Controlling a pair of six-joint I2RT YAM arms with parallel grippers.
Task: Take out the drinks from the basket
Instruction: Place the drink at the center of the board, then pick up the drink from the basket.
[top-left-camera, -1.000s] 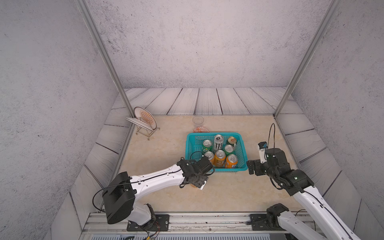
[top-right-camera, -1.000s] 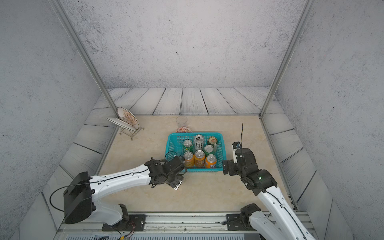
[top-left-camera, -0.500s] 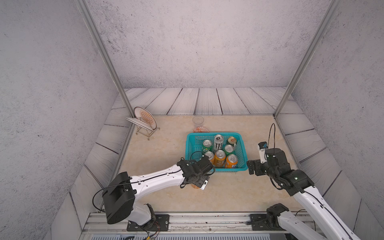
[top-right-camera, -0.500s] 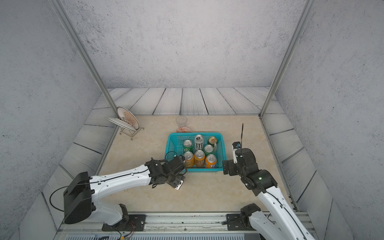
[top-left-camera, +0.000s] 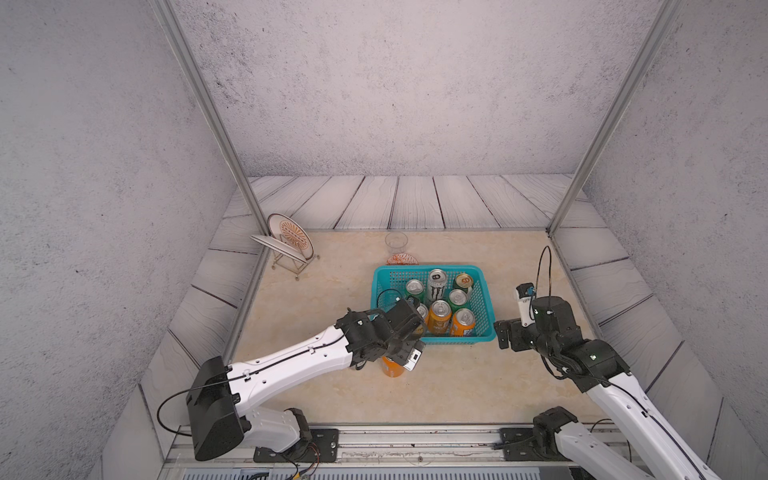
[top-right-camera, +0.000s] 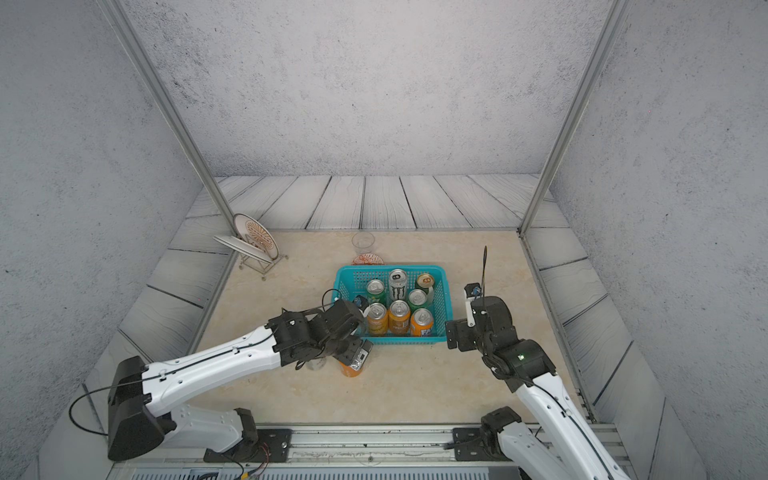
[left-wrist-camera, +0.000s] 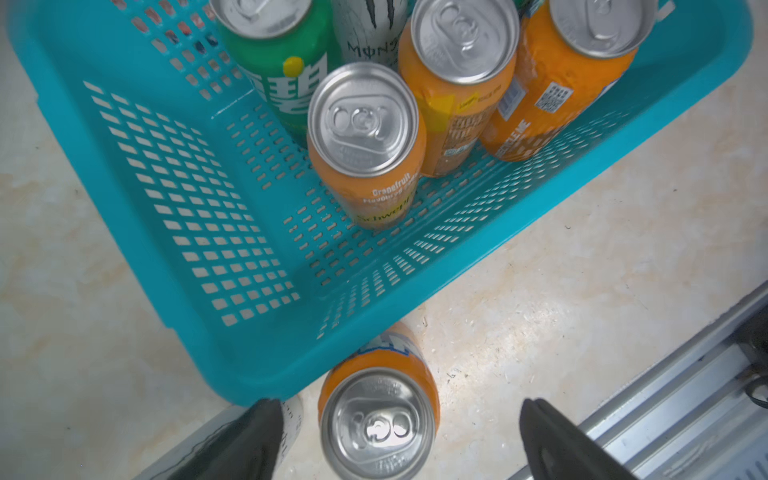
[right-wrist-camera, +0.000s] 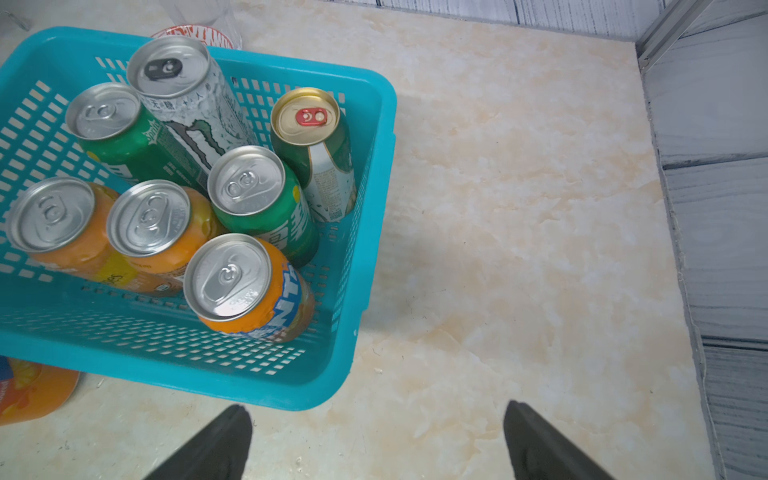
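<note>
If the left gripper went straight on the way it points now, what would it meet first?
Most likely the orange can standing on the table just outside the basket; it sits between the jaws of the open left gripper. Depth is hard to judge.

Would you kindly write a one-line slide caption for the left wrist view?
Left gripper open over an upright orange can on the table beside the teal basket holding other drinks.
</note>
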